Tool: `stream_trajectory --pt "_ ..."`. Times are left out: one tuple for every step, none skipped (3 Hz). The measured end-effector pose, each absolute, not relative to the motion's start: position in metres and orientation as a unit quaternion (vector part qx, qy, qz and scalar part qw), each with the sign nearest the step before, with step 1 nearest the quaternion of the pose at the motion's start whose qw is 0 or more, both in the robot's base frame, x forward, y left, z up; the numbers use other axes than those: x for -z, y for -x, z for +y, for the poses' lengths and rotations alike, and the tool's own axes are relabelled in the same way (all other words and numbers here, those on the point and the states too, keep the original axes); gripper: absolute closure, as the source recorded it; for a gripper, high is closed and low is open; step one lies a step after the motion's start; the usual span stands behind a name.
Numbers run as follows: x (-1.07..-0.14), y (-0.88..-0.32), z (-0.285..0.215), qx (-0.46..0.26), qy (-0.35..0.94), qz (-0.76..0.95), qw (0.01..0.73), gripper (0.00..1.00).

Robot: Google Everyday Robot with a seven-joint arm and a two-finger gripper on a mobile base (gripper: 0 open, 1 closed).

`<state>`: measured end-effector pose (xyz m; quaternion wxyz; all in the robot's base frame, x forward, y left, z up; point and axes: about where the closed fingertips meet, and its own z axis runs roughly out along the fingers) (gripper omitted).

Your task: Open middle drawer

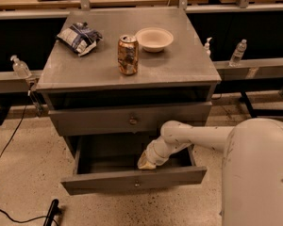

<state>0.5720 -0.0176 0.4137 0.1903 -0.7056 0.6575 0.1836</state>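
Camera view has the gripper [145, 163] inside the middle drawer [108, 182], which stands well out; its hold cannot be told, so any further pull should run straight and level.

White rounded arm [198, 136], tan gripper [146, 163] — inside drawer [108, 183]

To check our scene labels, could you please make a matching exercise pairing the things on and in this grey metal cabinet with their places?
Things:
1. crumpled blue-and-white snack bag
2. orange-and-gold metal drink can
3. shallow cream round bowl
4. robot's gripper

Places:
A. inside the pulled-out grey metal middle drawer
B. back left of the grey cabinet top
C. upright near the top's centre
D. on the top, behind and right of the can

Pairs: 1-B, 2-C, 3-D, 4-A
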Motion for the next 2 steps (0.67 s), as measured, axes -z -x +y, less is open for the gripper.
stream_trajectory --pt "-0.4108 -0.5501 -0.0206 -0.188 0.699 0.667 0.175 1.00" --pt "-0.4109 -0.5500 -0.0206 -0.188 0.699 0.667 0.175 1.00"
